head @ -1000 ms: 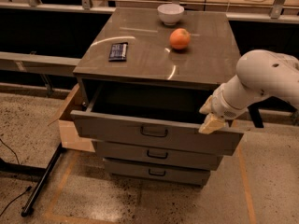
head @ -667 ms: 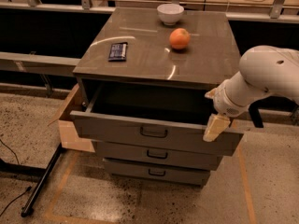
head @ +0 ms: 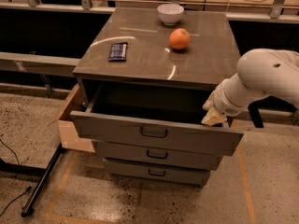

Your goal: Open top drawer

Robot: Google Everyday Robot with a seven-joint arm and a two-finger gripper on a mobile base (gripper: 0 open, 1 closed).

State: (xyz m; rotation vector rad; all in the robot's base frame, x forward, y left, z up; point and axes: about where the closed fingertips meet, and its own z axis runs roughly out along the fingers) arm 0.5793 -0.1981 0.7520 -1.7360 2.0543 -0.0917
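The top drawer [head: 112,129] of the grey cabinet is pulled well out, with its dark tray open to view and its small bar handle [head: 154,133] centred on the front. My gripper [head: 213,116] is on the end of the white arm [head: 261,78] that comes in from the right. It hangs just over the drawer's right end, at the front rim. It holds nothing that I can see.
Two shorter drawers [head: 158,154] below are shut. On the cabinet top [head: 205,59] sit a white bowl [head: 170,13], an orange [head: 179,38] and a dark flat packet [head: 117,51]. A cardboard box [head: 70,132] stands at the cabinet's left. A black pole [head: 42,181] lies on the floor.
My gripper has risen a little at the drawer's right front corner. The drawer stands as far out as before.
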